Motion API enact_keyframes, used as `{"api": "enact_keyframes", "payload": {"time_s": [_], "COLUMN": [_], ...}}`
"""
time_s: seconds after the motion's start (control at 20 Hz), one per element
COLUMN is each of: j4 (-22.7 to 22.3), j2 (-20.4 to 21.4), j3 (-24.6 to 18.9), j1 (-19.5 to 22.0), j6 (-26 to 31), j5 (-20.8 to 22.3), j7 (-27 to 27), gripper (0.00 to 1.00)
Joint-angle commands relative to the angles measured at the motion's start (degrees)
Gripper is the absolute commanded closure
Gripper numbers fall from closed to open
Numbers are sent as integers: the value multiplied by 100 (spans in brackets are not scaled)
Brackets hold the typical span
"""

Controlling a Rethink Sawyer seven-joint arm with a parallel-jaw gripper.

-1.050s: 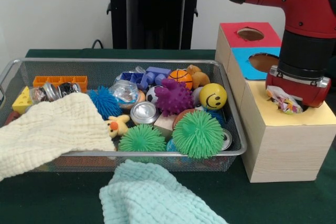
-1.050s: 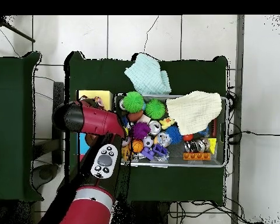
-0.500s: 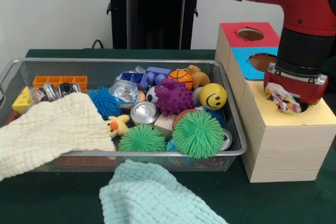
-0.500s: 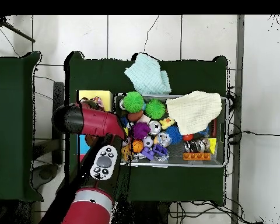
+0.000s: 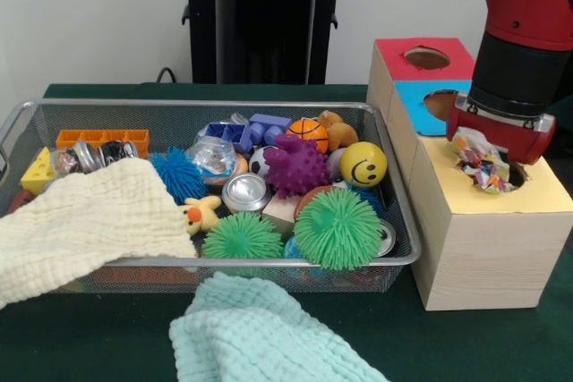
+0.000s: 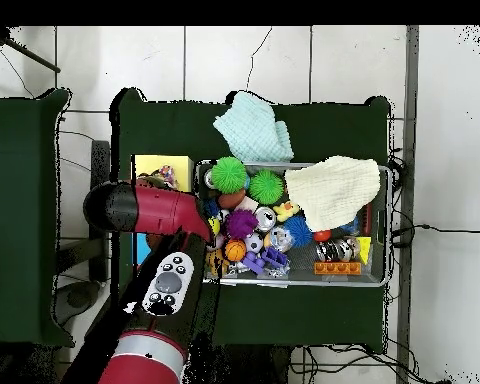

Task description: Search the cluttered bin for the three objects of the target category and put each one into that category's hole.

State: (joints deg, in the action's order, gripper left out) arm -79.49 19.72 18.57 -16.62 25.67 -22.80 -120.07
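The wire bin (image 5: 179, 106) holds a jumble of toys: two green spiky balls (image 5: 337, 228), a purple spiky ball (image 5: 295, 165), a yellow smiley ball (image 5: 363, 164) and a small basketball (image 5: 308, 131). The sorting box has a red top (image 5: 426, 58), a blue top (image 5: 421, 96) and a yellow top (image 5: 537, 192), each with a hole. My gripper (image 5: 488, 151) reaches into the yellow top's hole, mostly hidden by the red wrist. A crumpled multicoloured wrapper (image 5: 479, 164) sits right beside it at the hole's mouth. In the overhead view the wrapper (image 6: 162, 179) shows beside the arm.
A cream cloth (image 5: 81, 221) drapes over the bin's left front corner and hides what lies under it. A mint cloth (image 5: 260, 333) lies on the table before the bin. Orange bricks (image 5: 103, 139), a cheese wedge (image 5: 38, 171) and tins (image 5: 244, 191) crowd the bin.
The arm has lifted a little at the yellow hole, and more of the crumpled wrapper shows beneath the wrist. The bin's contents have not moved.
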Motion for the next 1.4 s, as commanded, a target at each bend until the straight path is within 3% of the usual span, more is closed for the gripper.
{"api": "enact_keyframes", "payload": {"time_s": [0.05,0.4,0.75,1.0,1.4], "j4": [-454,-471,-1002,-1140,-790], "j2": [-61,106,640,896,1042], "j3": [-274,-323,-508,-386,-349], "j1": [174,143,495,397,408], "j6": [1090,1265,1286,1533,2053], "j5": [392,360,417,504,548], "j7": [-427,-503,-140,-210,-272], "gripper": [100,100,100,100,100]}}
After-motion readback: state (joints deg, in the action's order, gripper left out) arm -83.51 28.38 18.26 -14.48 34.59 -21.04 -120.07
